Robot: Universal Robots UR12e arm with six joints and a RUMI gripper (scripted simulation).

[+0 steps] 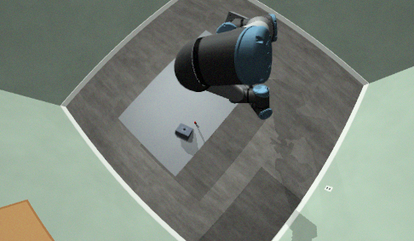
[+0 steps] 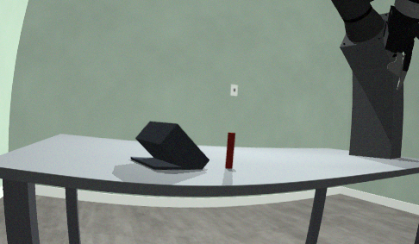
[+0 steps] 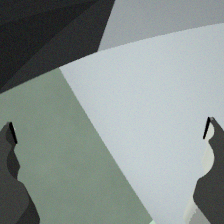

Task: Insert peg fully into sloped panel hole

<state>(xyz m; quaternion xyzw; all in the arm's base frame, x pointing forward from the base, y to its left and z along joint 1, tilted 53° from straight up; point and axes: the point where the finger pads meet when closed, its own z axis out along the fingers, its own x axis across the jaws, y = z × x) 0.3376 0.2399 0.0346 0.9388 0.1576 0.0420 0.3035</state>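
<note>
A dark red peg point(image 2: 230, 150) stands upright on the grey table, just right of a dark block with a sloped panel point(image 2: 171, 146). From above, the peg point(image 1: 198, 128) shows as a thin stick with a red top beside the block point(image 1: 184, 131), whose top face has a small hole. My gripper point(image 2: 400, 70) hangs high at the far right, well above the table and far from the peg. In the wrist view the gripper point(image 3: 110, 132) is open and empty, with only table and wall between the fingers.
The arm's dark pedestal point(image 2: 375, 107) stands on the table at the right. The arm's large links point(image 1: 226, 59) hide the far part of the table from above. The table edge curves along the front.
</note>
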